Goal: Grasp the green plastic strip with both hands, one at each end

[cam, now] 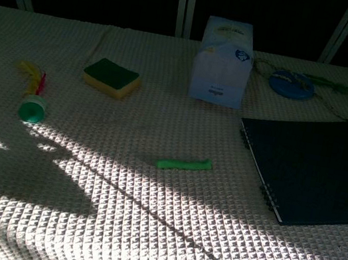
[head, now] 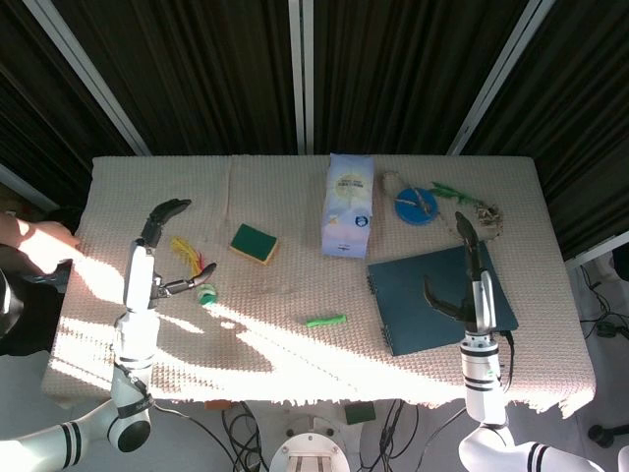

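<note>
- Two hands are hovering well apart from the prize, both empty with fingers spread wide, and neither is showing in the chest view at all.
- Far left, the left hand [head: 157, 246] is hanging over the cloth-covered table [head: 285, 369], right next to the feathered shuttlecock [head: 201, 280]; a sweep inward is risking a knock to that toy.
- The yellow-green sponge [head: 254, 243] is sitting just beyond, out of the likely path.
- Centre stage, the green plastic strip [head: 325, 320] is lying flat and alone on the weave, short and slim, so I'm judging two big hands may be crowding each other at its ends or pushing it along.
- Behind it the tissue pack [head: 348, 205] is lying flat, safely clear.
- Right side, the right hand [head: 470, 280] is floating above the dark notebook [head: 439, 295]; dipping low here could be snagging its spiral edge.
</note>
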`<state>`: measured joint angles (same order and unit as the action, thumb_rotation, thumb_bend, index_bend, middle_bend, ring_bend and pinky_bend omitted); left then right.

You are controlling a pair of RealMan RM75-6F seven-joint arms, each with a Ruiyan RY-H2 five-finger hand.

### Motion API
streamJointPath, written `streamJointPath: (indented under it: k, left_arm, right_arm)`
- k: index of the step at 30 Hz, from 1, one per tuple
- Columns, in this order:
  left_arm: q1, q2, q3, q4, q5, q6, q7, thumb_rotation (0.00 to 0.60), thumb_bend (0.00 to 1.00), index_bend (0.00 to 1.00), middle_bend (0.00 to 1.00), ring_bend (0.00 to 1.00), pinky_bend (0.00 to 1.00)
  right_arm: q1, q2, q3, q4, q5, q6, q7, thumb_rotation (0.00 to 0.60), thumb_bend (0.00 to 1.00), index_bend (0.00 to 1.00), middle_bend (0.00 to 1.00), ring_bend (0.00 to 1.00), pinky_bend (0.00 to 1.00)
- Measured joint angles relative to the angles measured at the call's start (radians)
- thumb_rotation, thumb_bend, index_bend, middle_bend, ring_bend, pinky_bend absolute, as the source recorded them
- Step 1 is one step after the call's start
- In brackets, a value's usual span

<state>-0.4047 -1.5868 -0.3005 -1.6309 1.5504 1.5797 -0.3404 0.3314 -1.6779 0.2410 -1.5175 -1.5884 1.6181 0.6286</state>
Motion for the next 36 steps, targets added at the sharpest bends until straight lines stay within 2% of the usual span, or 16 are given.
streamJointPath:
  k: [10,16,23,28,31,33,36]
  left_arm:
    - [-0.001,0.007,0.016,-0.002,-0.002,-0.004,0.013,0.6,0.13,0.21,0.21,0.15,0.21]
    - [0.007,0.051,0.047,-0.033,-0.007,-0.037,0.051,0.6,0.12,0.23,0.21,0.15,0.22]
    - [0.031,0.122,0.099,-0.103,-0.033,-0.085,0.146,0.6,0.12,0.23,0.21,0.15,0.21]
    - [0.05,0.148,0.142,-0.137,-0.049,-0.112,0.231,0.6,0.12,0.25,0.21,0.15,0.22]
    - [0.049,0.146,0.168,-0.145,-0.055,-0.146,0.291,0.6,0.13,0.3,0.26,0.21,0.27]
    - [0.042,0.127,0.188,-0.136,-0.06,-0.183,0.337,0.6,0.13,0.33,0.29,0.24,0.3]
    - [0.024,0.098,0.21,-0.124,-0.087,-0.258,0.403,0.6,0.13,0.35,0.3,0.24,0.31]
  right_arm:
    - [0.0,0.003,-0.013,-0.001,0.006,-0.011,-0.019,0.6,0.37,0.0,0.0,0.0,0.0]
    - [-0.012,0.014,-0.042,-0.021,-0.005,-0.01,-0.084,0.6,0.35,0.0,0.0,0.0,0.0]
    - [-0.01,0.057,-0.078,-0.067,-0.029,-0.053,-0.298,0.6,0.34,0.0,0.0,0.0,0.0]
    - [-0.012,0.101,-0.109,-0.11,-0.025,-0.103,-0.525,0.6,0.34,0.0,0.0,0.0,0.0]
    - [-0.023,0.127,-0.128,-0.141,-0.014,-0.124,-0.652,0.6,0.34,0.0,0.0,0.0,0.0]
    - [-0.037,0.146,-0.14,-0.164,-0.004,-0.128,-0.706,0.6,0.34,0.0,0.0,0.0,0.0]
    - [-0.057,0.162,-0.146,-0.175,0.007,-0.118,-0.713,0.6,0.34,0.0,0.0,0.0,0.0]
